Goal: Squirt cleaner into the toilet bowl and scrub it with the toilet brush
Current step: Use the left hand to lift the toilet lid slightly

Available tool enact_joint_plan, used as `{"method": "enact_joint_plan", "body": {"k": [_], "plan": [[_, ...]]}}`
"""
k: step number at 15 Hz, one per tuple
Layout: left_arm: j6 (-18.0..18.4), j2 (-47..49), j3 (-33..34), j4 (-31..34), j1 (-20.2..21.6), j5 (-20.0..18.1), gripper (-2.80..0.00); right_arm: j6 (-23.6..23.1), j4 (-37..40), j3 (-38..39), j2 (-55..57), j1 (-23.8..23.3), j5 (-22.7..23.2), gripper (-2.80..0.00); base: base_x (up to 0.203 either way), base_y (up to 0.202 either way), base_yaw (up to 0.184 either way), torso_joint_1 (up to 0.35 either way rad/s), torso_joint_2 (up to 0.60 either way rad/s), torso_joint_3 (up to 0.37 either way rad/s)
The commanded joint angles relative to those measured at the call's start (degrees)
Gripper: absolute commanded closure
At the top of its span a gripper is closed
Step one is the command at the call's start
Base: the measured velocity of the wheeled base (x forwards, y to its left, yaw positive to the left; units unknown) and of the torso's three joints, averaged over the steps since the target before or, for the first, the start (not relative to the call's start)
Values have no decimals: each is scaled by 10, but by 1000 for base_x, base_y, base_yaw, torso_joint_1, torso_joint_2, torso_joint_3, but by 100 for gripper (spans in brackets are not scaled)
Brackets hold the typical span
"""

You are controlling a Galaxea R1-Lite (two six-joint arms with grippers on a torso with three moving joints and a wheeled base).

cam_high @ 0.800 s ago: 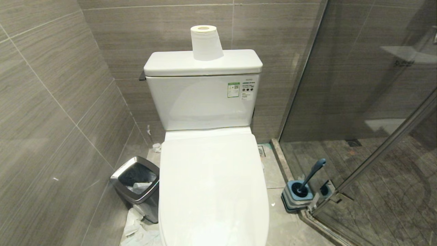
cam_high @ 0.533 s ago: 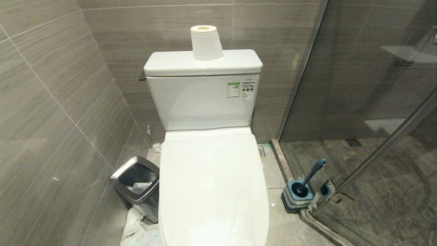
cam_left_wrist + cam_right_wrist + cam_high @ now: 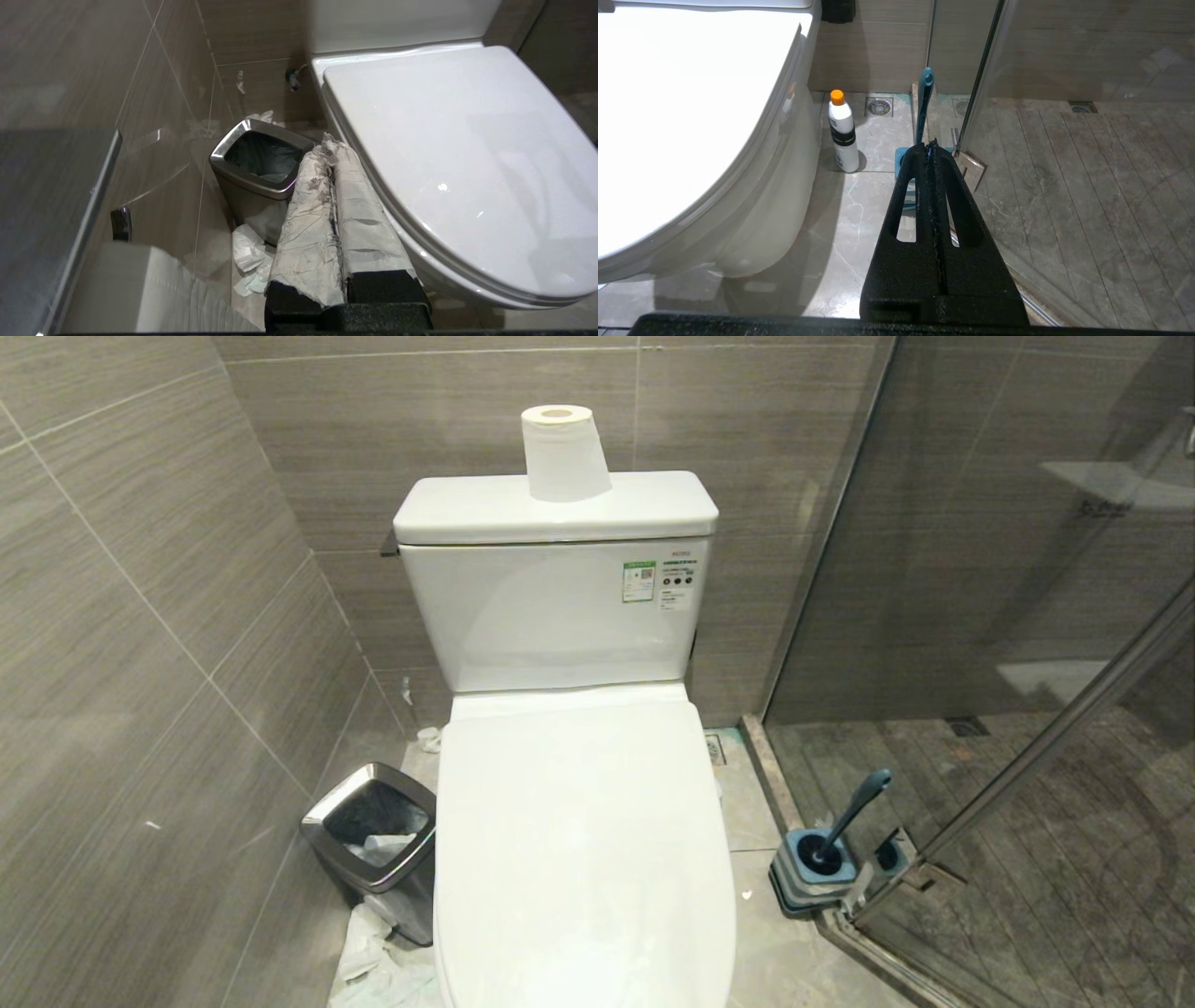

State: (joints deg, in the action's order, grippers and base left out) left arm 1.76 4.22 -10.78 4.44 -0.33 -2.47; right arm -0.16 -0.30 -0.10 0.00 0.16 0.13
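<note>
The right hand [image 3: 930, 142] is fully closed, its two black fingers pressed flat together, and it holds nothing. It hangs low to the right of the toilet, aimed along the floor. Just past its fingertips in its own wrist view stands the toilet brush [image 3: 924, 107], slate-blue handle upright in a blue-grey holder [image 3: 903, 161] by the frame of a glass shower door [image 3: 1064, 70]. Between the brush and the toilet, near but apart from both, a small white cleaner bottle [image 3: 844, 133] with an orange cap stands upright on the floor tiles.

The left hand [image 3: 332, 154] is also closed and empty, its fingers wrapped in worn pale tape. It hangs on the toilet's other side, just beside the rim of the seat, with a steel-rimmed black bin [image 3: 261, 161] behind it and crumpled paper on the floor nearby.

From the head camera neither hand shows. The toilet bowl [image 3: 583, 849] sits centred with its white lid down, so the bowl itself is covered. A paper roll [image 3: 563, 453] stands on the tank. The brush [image 3: 845, 826] leans in its holder at the toilet's right.

The task looks barely begun: no cleaner is in the bowl. The next move likely calls for lifting the lid, then opening a hand around the bottle.
</note>
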Motion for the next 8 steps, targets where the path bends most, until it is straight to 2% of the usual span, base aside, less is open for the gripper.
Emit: {"method": "enact_joint_plan", "body": {"k": [1, 5, 8], "plan": [[0, 87, -62, 4, -2, -4, 0, 0, 0, 0, 1, 0, 0, 0, 0, 0, 0, 0, 0, 0], [-12, 254, -186, -3, -5, -6, 0, 0, 0, 0, 1, 0, 0, 0, 0, 0, 0, 0, 0, 0], [-24, 363, -227, -66, -6, -23, 0, 0, 0, 0, 1, 0, 0, 0, 0, 0, 0, 0, 0, 0]]}}
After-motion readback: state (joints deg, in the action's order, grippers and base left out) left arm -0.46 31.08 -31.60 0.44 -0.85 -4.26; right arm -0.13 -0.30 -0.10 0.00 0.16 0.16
